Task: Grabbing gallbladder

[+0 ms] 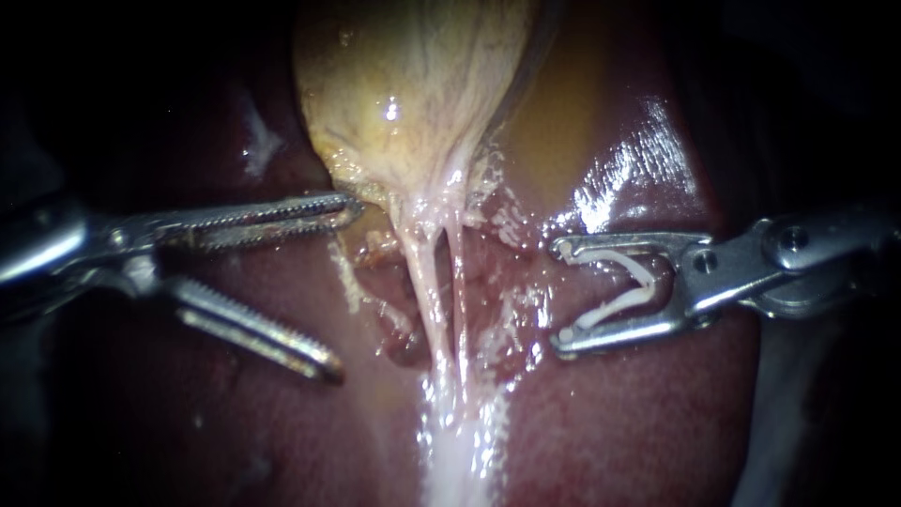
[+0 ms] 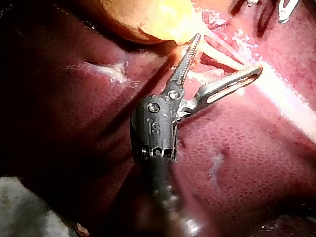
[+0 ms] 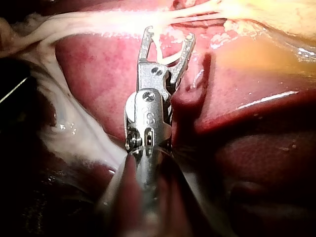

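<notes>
The yellow gallbladder [image 1: 413, 94] hangs at the top centre and narrows into two pale tubes [image 1: 441, 282] that run down over the liver. My left instrument [image 1: 344, 288] has its serrated jaws wide open. Its upper jaw tip lies against the gallbladder's lower left edge, and its lower jaw rests over the liver with nothing gripped. In the left wrist view the left instrument [image 2: 228, 54] points at the gallbladder [image 2: 148, 19], with the tubes [image 2: 222, 52] beyond its jaw tips. My right instrument [image 1: 560, 296] stands right of the tubes, apart from them, and carries a white clip [image 1: 629, 282] between its spread jaws.
Dark red liver [image 1: 657, 413] surrounds the site, with a glossy yellowish patch [image 1: 563, 122] right of the gallbladder. In the right wrist view the right instrument [image 3: 169, 33] holds the clip [image 3: 165, 59] short of the tubes [image 3: 197, 12], and a liver fold [image 3: 192, 98] rises beside its shaft.
</notes>
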Robot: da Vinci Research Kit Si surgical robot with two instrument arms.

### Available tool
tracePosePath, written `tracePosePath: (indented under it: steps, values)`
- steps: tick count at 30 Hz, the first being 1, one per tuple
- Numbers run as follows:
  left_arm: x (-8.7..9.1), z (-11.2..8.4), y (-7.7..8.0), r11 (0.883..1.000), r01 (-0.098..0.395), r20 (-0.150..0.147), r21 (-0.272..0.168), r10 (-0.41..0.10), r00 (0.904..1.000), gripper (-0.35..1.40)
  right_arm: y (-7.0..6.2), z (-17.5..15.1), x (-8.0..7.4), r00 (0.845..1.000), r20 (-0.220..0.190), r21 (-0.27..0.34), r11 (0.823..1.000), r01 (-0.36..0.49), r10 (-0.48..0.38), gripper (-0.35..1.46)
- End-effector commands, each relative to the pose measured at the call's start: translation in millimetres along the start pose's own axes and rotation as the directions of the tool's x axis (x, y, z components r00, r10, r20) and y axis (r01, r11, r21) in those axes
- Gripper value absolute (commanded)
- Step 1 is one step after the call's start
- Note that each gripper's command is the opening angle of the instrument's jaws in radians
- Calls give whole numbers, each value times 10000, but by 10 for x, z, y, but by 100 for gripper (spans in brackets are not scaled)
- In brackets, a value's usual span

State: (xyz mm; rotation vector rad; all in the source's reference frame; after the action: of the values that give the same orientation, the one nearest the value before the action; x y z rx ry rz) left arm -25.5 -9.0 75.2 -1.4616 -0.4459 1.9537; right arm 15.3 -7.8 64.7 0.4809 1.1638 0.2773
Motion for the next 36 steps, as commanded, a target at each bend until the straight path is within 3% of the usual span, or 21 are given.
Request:
tracePosePath:
  steps: [1, 10, 16, 22, 27, 32, 36]
  values:
    - [0, 0, 0, 10000, 0, 0, 0, 0, 10000, 123, 0, 0, 0, 10000, 1, -1, 10000, -2, 2, 49]
    - [-1, -1, -2, 10000, -4, 0, 0, 4, 10000, 123, 0, 0, 0, 10000, 1, 1, 10000, -1, 1, 49]
    - [-10, -4, -15, 9963, 855, 15, 88, -855, 9963, 120, 0, 0, 0, 10000, 0, 2, 10000, -1, 1, 49]
    - [-32, -1, -33, 9807, 1936, 20, 273, -1938, 9810, 120, 0, 0, 0, 10000, 0, 2, 10000, -1, 1, 49]
    - [-50, 4, -48, 9604, 2760, 89, 381, -2765, 9610, 118, -1, 0, 0, 10000, 0, 2, 10000, -1, 1, 49]
    - [-60, 8, -58, 9436, 3271, 168, 502, -3283, 9444, 116, -1, 0, 0, 10000, 0, 5, 10000, 0, 0, 49]
    - [-54, 19, -64, 9375, 3433, 127, 575, -3445, 9387, 115, -1, 0, 1, 10000, 0, 5, 10000, 0, 0, 49]
